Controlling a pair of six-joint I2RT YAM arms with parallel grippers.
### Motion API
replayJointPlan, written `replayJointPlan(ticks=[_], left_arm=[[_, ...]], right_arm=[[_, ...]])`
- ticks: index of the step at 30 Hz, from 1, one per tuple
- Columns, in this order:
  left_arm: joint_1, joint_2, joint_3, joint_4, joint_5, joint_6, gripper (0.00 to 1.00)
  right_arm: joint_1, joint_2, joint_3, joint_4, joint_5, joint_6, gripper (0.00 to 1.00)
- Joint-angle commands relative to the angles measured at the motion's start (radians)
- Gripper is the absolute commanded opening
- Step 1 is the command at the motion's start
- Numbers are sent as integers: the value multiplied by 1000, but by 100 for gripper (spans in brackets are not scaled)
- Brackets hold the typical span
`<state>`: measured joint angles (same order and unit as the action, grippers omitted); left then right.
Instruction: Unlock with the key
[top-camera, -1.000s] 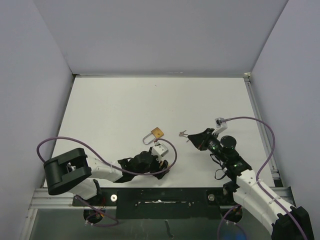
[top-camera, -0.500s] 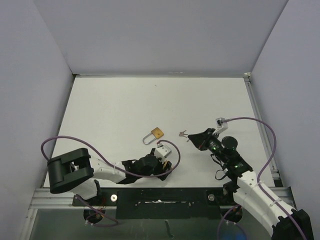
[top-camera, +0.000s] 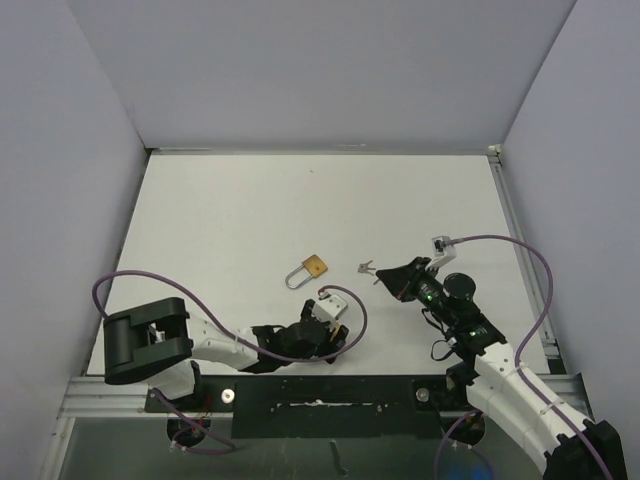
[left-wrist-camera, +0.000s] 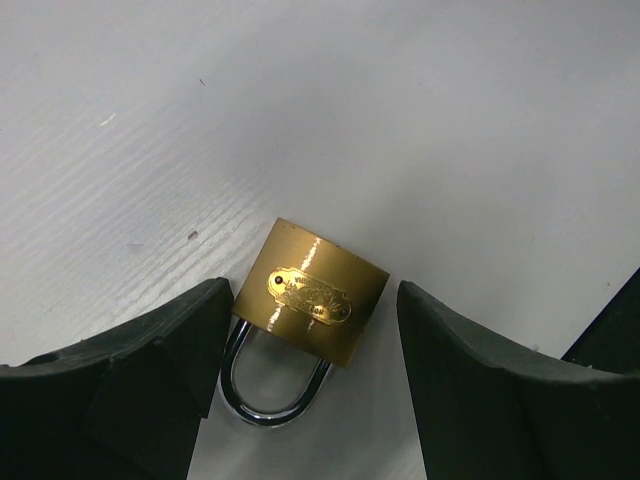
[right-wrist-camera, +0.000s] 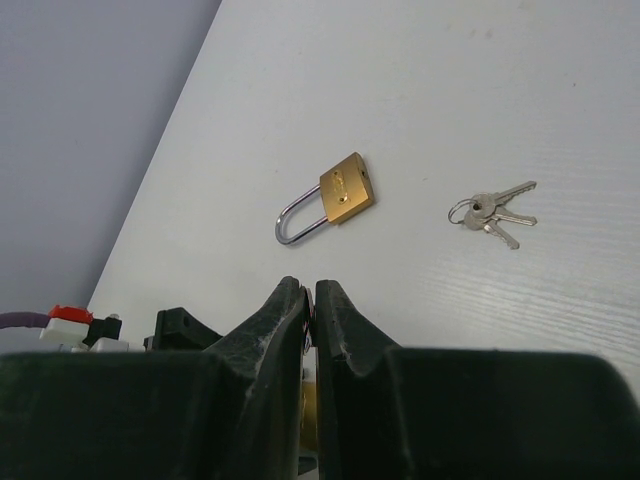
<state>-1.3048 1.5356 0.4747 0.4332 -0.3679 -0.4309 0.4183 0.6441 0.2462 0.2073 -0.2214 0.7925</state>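
Flat on the desk (top-camera: 220, 220), near the middle: padlock (top-camera: 309, 268), brass body to the right, shackle (top-camera: 296, 277) to the left and slightly nearer. Long axis roughly left-right. Just right of the body and apart from it: keys (top-camera: 365, 267) on a ring, loose on the desk.

Right hand (top-camera: 382, 277): closed on a small key, which sticks out at the tips. Aimed far-left, straight at the keys, tip well above the desk and some way off them. Judged by far the nearer arm for the keys. Calls for staying shut on the key.

Left hand (top-camera: 318, 330): low on the near side of the padlock, spread wide, holding nothing. In its wrist view, fingers (left-wrist-camera: 150, 370) flanking a second padlock, shackle end toward the camera. Cannot tell whether the left finger touches the shackle. Looks well placed to pin the body.

Hidden: the keyhole, in no view, presumably on the body's end away from the shackle. Hard to count the keys, two or three. Deep between the right fingers, a faint brassy glint of unclear origin.
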Motion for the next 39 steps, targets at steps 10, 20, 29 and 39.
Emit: replayJointPlan(ticks=[10,20,29,39], left_arm=[[-71,25,-23,-222,-69,-86,65],[-99,92,17,-265,-98,-119,39],[-99,-1,3,-193,-174,-32,0],[-83,-156,-170,455,-269,325,0]], right_arm=[[-6,7,13,42,-10,-13,0],[-6,-9,8,26,-4,-13,0],[-6,2,6,24,-10,-19,0],[-4,-5,-3,15,-13,-30,0]])
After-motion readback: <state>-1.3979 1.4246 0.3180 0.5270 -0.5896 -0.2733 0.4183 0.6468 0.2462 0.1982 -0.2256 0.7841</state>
